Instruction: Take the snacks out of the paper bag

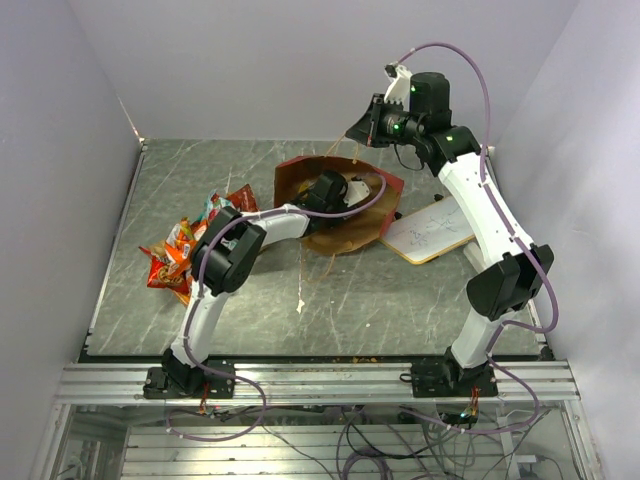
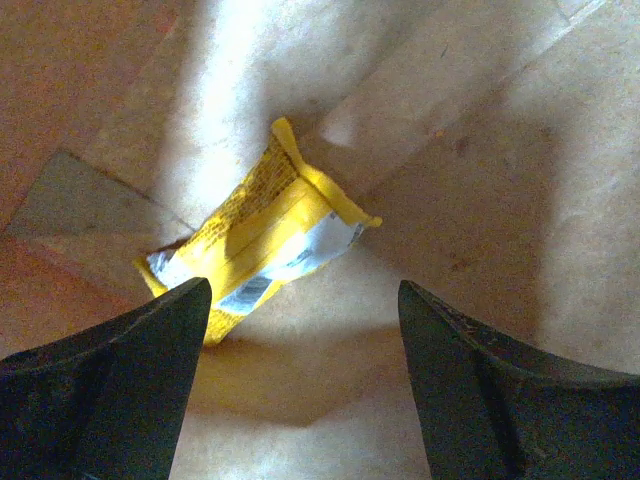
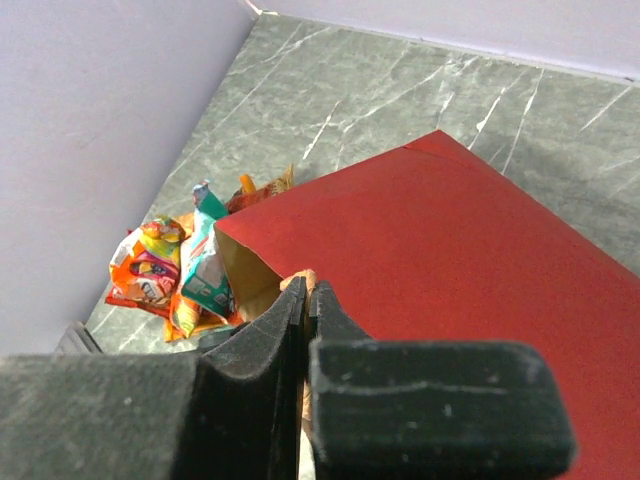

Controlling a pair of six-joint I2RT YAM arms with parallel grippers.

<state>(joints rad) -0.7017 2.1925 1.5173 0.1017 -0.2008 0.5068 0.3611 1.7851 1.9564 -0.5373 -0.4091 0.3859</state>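
Observation:
The paper bag (image 1: 300,182) lies on its side mid-table, red outside (image 3: 450,250), brown kraft inside (image 2: 480,150). My left gripper (image 2: 300,290) is open deep inside the bag, and only its arm shows from above. A yellow foil snack packet (image 2: 270,230) lies on the bag's inner wall just ahead, by the left finger and apart from the jaws. My right gripper (image 3: 308,290) is shut on the bag's twisted brown handle (image 3: 296,279) and holds it up above the bag (image 1: 365,125). Several snacks (image 1: 185,250) lie piled on the table left of the bag; they also show in the right wrist view (image 3: 170,270).
A flat white wood-framed board (image 1: 430,232) lies right of the bag. The bag's other handle (image 1: 300,270) trails over the table toward the front. Grey walls close in the table on the left, back and right.

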